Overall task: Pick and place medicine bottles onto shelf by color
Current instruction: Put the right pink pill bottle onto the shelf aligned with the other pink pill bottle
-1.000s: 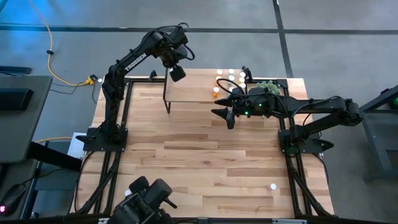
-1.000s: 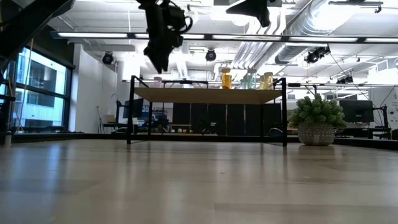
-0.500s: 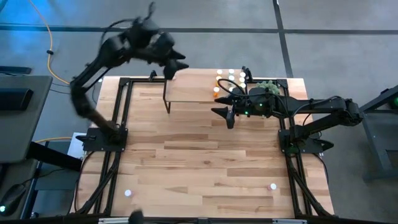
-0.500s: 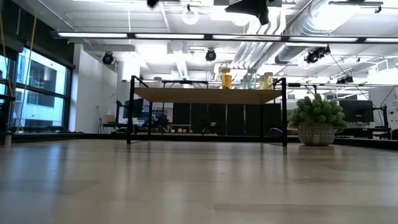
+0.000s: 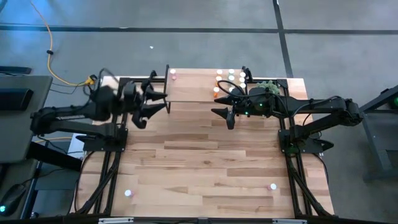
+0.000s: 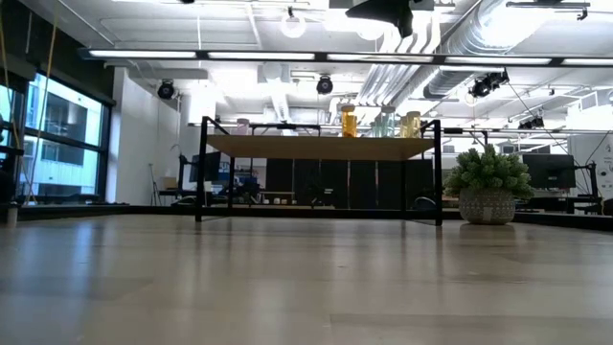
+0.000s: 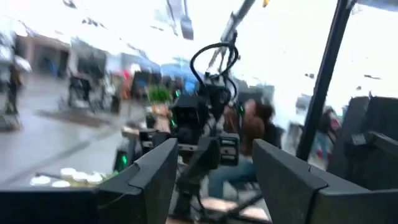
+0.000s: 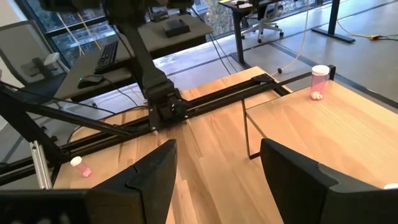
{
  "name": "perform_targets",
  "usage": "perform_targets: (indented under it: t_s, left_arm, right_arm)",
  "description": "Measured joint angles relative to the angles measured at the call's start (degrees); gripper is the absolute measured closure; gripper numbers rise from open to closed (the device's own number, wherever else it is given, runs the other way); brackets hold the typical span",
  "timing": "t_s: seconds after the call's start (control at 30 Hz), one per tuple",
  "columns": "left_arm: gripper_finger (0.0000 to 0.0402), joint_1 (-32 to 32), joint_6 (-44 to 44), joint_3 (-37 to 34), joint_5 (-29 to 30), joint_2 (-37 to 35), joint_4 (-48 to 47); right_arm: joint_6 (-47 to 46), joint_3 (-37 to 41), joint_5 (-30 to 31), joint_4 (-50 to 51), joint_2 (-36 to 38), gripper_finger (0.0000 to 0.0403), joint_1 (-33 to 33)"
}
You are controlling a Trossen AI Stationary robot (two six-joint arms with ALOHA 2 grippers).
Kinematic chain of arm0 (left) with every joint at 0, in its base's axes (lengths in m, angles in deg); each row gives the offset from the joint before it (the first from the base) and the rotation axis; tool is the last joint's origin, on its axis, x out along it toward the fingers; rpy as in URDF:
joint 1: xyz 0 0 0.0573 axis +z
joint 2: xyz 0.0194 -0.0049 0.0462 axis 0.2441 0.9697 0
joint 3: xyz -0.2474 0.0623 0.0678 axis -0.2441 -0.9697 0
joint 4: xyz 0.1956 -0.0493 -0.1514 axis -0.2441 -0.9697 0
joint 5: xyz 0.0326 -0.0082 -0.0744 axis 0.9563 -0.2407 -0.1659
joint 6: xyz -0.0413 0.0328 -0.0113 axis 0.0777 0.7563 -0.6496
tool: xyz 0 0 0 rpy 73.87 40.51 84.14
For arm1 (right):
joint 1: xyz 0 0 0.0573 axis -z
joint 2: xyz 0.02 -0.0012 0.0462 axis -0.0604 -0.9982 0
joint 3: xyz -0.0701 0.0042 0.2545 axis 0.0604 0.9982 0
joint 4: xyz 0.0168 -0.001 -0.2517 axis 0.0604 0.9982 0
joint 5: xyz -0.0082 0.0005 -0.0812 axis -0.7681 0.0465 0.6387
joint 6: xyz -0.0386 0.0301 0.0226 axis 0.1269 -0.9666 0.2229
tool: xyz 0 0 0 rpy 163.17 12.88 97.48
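The shelf (image 5: 193, 93) stands at the table's far middle on thin black legs. Several medicine bottles (image 5: 230, 79), orange and yellowish, stand on its right end, and they also show in the low view (image 6: 348, 123). One pink bottle (image 5: 173, 74) stands on the shelf's far left corner, and it also shows in the right wrist view (image 8: 319, 81). My left gripper (image 5: 159, 101) is open and empty at the shelf's left end. My right gripper (image 5: 217, 102) is open and empty just in front of the shelf's right part.
A pink bottle (image 5: 272, 185) and another bottle (image 5: 127, 193) stand on the table near its front edge. A round green plant (image 6: 487, 187) stands right of the shelf. The black arm frames (image 5: 121, 124) run along both table sides.
My left gripper has left the shelf's far left corner, where the pink bottle stands. It has swung up and toward the table's left edge, and is now high beside the shelf's left end, with its arm folded back. The bottle has kept its place.
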Motion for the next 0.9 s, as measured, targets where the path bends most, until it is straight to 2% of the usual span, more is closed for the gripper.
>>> perform_targets:
  t_s: [0.07, 0.17, 0.67, 0.83, 0.9]
  left_arm:
    - [0.0206, -1.55, 0.95, -4.49, 3.07, -2.22, 3.95]
    - [0.0206, -2.42, 2.2, -7.09, 4.65, -4.26, 5.18]
    - [0.0207, -2.65, 5.87, -7.44, 3.13, -4.56, 4.08]
    - [0.0206, -2.65, 3.92, -7.44, 3.13, -4.56, 4.68]
    - [0.0206, -2.65, 3.08, -7.44, 3.13, -4.56, 4.67]
  right_arm:
    - [0.14, 0.0, -0.01, -0.06, 0.0, 0.018, 0.0]
    - [0.13, 0.0, -0.02, -0.26, 0.0, 0.018, 0.0]
    - [-1.75, 0.0, -1.97, -1.01, 0.0, 0.018, 0.0]
    - [-10.85, -0.14, -10.09, 0.43, 1.34, 0.018, -1.05]
    - [-14.78, -0.2, -11.55, 5.2, 2.29, 0.018, -3.42]
